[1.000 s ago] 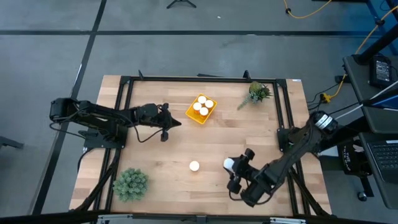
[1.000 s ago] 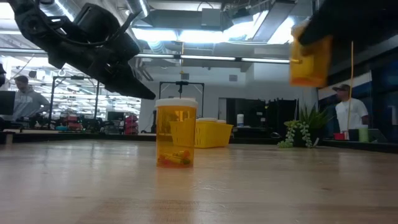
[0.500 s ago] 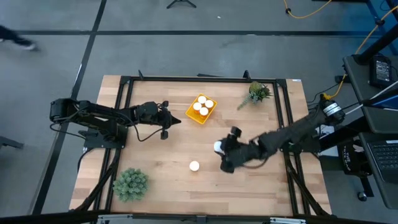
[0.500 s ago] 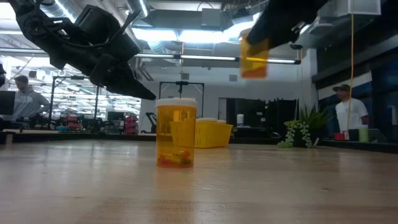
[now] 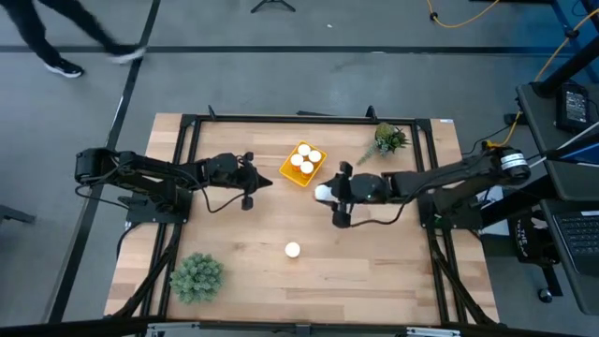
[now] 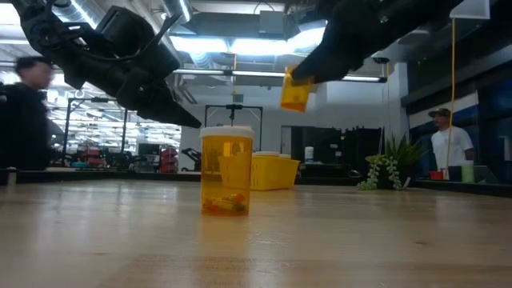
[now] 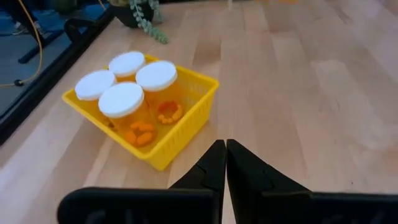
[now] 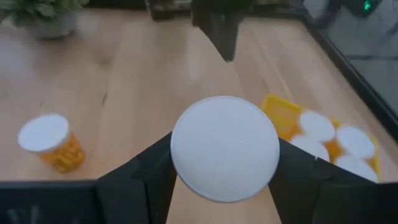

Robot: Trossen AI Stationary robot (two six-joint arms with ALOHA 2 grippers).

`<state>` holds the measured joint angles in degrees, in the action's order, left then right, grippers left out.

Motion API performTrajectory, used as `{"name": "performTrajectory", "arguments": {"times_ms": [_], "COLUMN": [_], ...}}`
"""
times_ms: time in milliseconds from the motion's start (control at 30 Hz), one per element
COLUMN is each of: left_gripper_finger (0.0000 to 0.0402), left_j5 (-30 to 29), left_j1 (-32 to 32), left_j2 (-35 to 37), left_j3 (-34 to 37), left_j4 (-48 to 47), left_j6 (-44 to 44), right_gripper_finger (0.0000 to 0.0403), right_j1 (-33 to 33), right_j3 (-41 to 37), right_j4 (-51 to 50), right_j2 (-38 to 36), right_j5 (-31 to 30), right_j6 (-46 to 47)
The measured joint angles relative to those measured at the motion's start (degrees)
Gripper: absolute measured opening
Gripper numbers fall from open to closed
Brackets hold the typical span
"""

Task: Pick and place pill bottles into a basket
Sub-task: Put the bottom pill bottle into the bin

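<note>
Parking your left end effector point(image 5: 249, 198) over the pale wooden bench point(image 5: 234, 253), just left of the small bright yellow plastic basket point(image 5: 290, 175), keeps it clear of the drop zone; its fingers are clenched together on nothing, as the left wrist view shows. That basket sits toward the far middle of the bench with four orange, white-capped pill bottles point(image 7: 138, 93) packed into one end, which leaves the other end free for more. Nearer you, a lone orange pill bottle with a white cap point(image 5: 292, 250) stands upright on the bench, well apart from the basket and probably next in line. Your right end effector point(image 5: 329, 195) is grasping another orange white-capped bottle point(image 6: 294, 90) by its sides, cap up, carried well above the bench just right of the basket. Holding it high should let it clear the low wall and the caps already inside.
</note>
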<state>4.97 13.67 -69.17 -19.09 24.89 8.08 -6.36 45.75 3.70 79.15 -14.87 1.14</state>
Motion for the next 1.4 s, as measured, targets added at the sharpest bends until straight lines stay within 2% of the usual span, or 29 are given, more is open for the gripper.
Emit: {"name": "performTrajectory", "arguments": {"times_ms": [233, 400, 533, 800, 933, 1133, 1400], "left_gripper_finger": [0.0010, 0.0010, 0.0010, 0.0010, 0.0010, 0.0010, 0.0010], "left_j5": [0.11, 0.14, 0.23, 0.70, 0.60, 0.66, 0.52], "left_j1": [-0.07, -0.07, -0.07, -0.17, -0.17, -0.20, -0.22], "left_j2": [0.00, 0.00, 0.02, 0.00, 0.00, 0.00, 0.00], "left_j3": [0.00, 0.00, 0.00, 0.00, 0.00, 0.00, 0.00], "left_j4": [0.63, 0.74, 0.65, 1.06, 1.03, 0.36, 0.39], "left_j6": [-1.91, -1.54, -2.17, -1.36, -0.85, -1.88, -2.24], "right_gripper_finger": [0.0213, 0.0217, 0.0217, 0.0217, 0.0218, 0.0218, 0.0218], "right_j1": [4.10, 6.63, 8.12, 10.60, 12.80, 14.09, 14.30], "right_j3": [-0.15, -0.15, -0.03, 7.38, 10.34, 10.48, 10.52], "right_j4": [3.10, 8.17, 11.22, 9.40, 6.89, 6.71, 4.56], "right_j2": [2.72, 5.13, 7.35, 14.28, 17.04, 17.40, 17.40], "right_j5": [0.19, 4.91, 6.05, 6.01, 6.06, 11.61, 12.16], "right_j6": [-0.23, -0.13, -1.06, -5.53, -4.08, -2.30, -1.61]}}
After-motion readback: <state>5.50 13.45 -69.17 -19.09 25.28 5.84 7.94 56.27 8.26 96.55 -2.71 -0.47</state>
